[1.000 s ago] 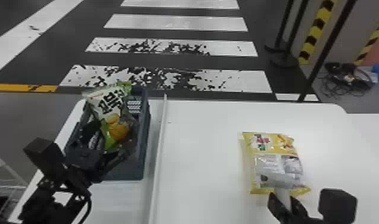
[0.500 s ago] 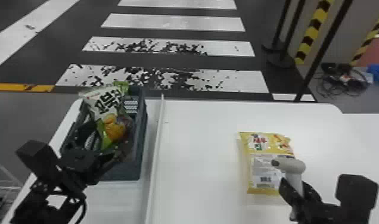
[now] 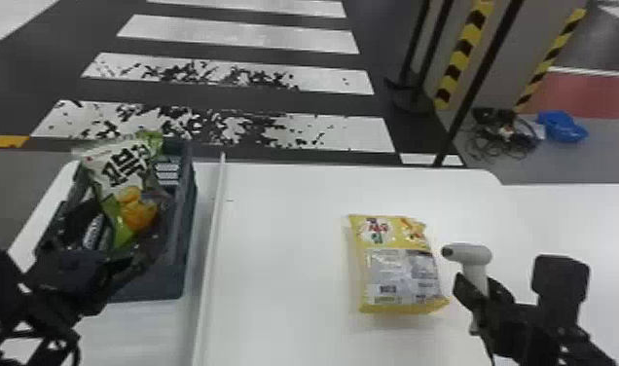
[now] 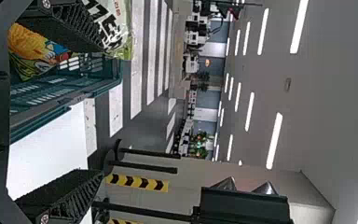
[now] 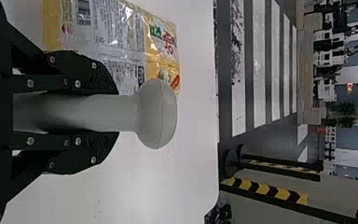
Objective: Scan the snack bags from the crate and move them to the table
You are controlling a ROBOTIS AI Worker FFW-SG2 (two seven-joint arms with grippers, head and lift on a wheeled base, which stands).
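At the crate [image 3: 189, 233], my left gripper [image 3: 123, 272] is beside a green-and-white snack bag [image 3: 123, 170] that leans up out of it. In the left wrist view my left gripper [image 4: 70, 112] has its fingers wide apart, one in front of the green-and-white bag [image 4: 116, 28]. My right gripper [image 3: 483, 292] is closed around the handle of a grey scanner [image 3: 474, 254], just right of a yellow snack bag [image 3: 401, 272] lying on the table [image 3: 284, 253]. In the right wrist view, my right gripper [image 5: 112, 113] clasps the scanner [image 5: 156, 113] beside the yellow bag [image 5: 163, 51].
A raised white strip [image 3: 211, 253] runs along the table between the crate and the yellow bag. Black posts [image 3: 479, 82] stand beyond the table's far edge, with cables [image 3: 505, 134] and a blue item [image 3: 561, 126] on the floor.
My right gripper has moved right with the scanner, away from the yellow bag, whose lower edge is now uncovered. The left gripper has stayed near the crate.
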